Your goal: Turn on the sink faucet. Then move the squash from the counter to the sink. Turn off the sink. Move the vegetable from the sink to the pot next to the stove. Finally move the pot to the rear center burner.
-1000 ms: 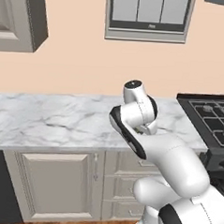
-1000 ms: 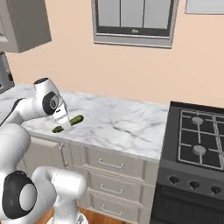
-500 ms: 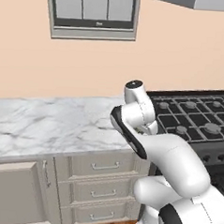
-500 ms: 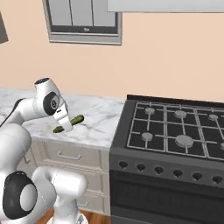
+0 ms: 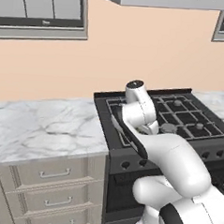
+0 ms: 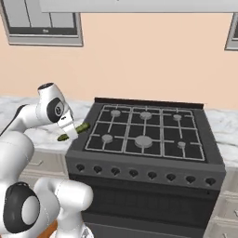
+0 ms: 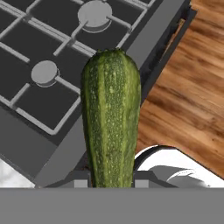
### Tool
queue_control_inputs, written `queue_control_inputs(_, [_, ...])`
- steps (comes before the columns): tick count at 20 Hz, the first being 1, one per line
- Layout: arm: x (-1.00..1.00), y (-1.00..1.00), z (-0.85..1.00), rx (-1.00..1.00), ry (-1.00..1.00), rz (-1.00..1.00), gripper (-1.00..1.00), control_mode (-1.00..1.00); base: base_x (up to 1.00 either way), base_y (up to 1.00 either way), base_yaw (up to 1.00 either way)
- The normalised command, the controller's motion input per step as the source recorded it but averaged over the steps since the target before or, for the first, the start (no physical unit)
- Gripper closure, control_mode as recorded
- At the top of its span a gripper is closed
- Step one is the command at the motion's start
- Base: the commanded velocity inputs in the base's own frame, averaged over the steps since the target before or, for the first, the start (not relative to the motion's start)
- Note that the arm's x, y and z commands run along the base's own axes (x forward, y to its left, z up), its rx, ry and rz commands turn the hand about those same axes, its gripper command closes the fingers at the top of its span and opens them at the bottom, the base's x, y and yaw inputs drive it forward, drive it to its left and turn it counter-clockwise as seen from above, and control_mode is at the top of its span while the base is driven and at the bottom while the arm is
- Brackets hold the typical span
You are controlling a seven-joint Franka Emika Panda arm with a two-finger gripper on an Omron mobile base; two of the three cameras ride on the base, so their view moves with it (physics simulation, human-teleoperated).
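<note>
Left base view: the white arm rises in front of the stove [image 5: 179,119], its wrist over the front left corner of the black range. The marble counter [image 5: 42,128] runs off to the left. Arm links cover the gripper and its load here, so this view does not settle how the jaws stand.

Right base view: the gripper [image 6: 69,134] hangs just off the stove's front left corner, closed on the squash [image 6: 74,131], which sticks out sideways from the fingers with one end toward the grates and the other toward the counter edge. No pot can be seen on or beside the range from this side.

Hand view: the squash [image 7: 111,118] stands up between the two finger tips, pinched around its middle. It is dark green, finely speckled with paler yellowish flecks and faint lengthwise streaks, rounded at the far tip. Behind it lie grates and two grey burner caps; the wooden floor [image 7: 192,92] shows to one side.

Risk, as I judge it: the hold is near the middle of a smooth, tapering vegetable, so a quick swing could let it pivot or slip. Over the stove's edge, it would then fall to the floor or onto the grates.
</note>
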Motion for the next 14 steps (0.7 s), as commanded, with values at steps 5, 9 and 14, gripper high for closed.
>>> queue_control_inputs(5, [0.0, 0.0, 0.0, 0.0, 0.0, 0.0, 1.0, 1.0, 0.02, -0.71, -0.14])
queue_control_inputs(9, [0.0, 0.0, 0.0, 0.0, 0.0, 0.0, 1.0, 1.0, 0.08, -0.67, -0.11])
queue_control_inputs(14, [0.0, 0.0, 0.0, 0.0, 0.0, 0.0, 1.0, 1.0, 0.1, -0.63, -0.08])
